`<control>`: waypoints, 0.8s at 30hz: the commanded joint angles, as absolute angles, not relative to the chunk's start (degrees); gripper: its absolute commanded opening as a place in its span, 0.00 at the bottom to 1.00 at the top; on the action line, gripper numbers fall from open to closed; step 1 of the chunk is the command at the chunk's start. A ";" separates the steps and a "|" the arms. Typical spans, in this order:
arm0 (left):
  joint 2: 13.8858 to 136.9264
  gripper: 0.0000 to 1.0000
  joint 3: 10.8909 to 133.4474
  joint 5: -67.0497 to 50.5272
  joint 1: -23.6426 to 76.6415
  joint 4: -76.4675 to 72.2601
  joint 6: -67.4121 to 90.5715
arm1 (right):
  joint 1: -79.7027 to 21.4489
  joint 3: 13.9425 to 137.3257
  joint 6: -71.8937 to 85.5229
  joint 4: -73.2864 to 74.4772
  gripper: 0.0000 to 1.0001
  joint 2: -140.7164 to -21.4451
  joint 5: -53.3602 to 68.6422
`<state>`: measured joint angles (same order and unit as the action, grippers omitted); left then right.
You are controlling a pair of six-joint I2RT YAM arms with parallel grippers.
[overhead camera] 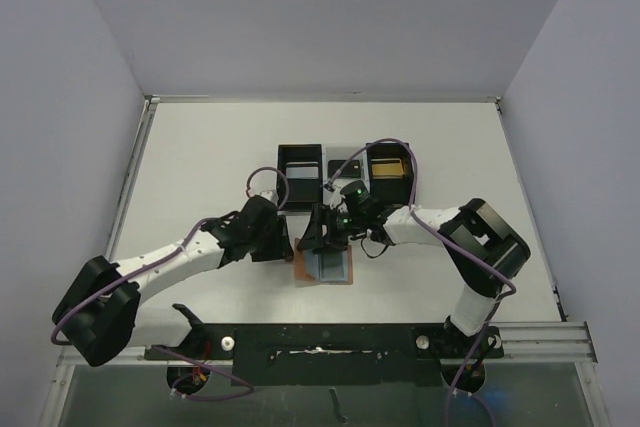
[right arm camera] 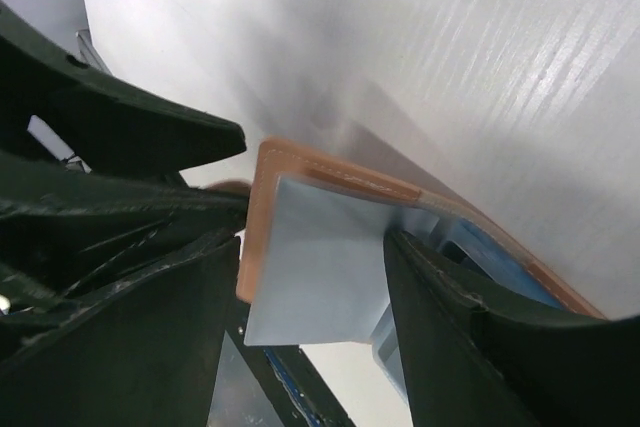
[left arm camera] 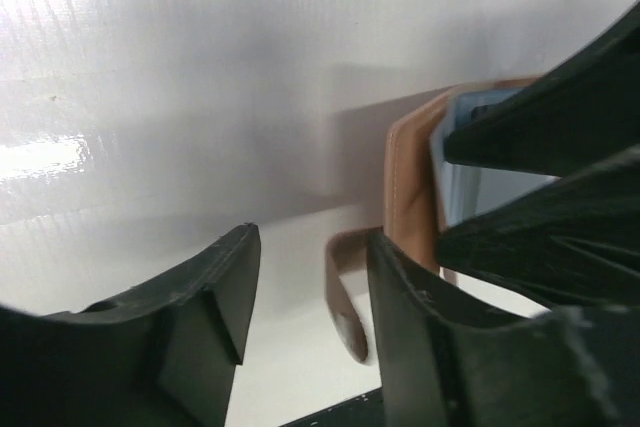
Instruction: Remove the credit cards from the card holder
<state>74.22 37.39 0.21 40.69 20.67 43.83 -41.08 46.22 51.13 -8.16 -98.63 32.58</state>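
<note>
Where the overhead view looks down on the white desk point(overhead camera: 200, 167), the small tan-brown leather bifold card holder point(overhead camera: 322, 269) lies open just below the middle of the frame, its pale blue-grey lining facing up. Both arms reach in to it, with the left jaws at its upper left corner and the right jaws at its upper edge, close together. Higher in the frame stands a black compartment tray point(overhead camera: 300, 150). A flat gold credit card point(overhead camera: 390, 166) lies in its right-hand compartment, well apart from the card holder.

From the left wrist, the left jaws stand apart, one black finger point(left arm camera: 190, 317) at lower left and the other at lower centre. The card holder's little brown side tab point(left arm camera: 342, 287) lies in the gap, just beside the lower-centre finger, with bare desk between it and the other. At centre right the right arm's dark fingers point(left arm camera: 540, 127) cover the blue lining.

From the right wrist, the right jaws stand wide apart, flanking one half of the open card holder. Its stitched tan edge curves across the centre, and the pale lining fills the gap. Whether the fingers press on it I cannot tell, nor whether cards sit in its pockets.
</note>
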 commanded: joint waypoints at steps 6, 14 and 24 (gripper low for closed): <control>67.04 0.62 35.04 -0.21 40.09 16.65 48.81 | -41.80 48.57 51.74 -5.86 0.60 -99.84 27.77; 62.37 0.64 30.93 -4.62 40.08 9.88 51.92 | -41.83 49.38 52.68 -6.05 0.61 -100.24 27.78; 65.58 0.57 29.98 -10.61 40.06 5.06 49.68 | -41.82 50.84 53.76 -6.22 0.62 -99.86 28.60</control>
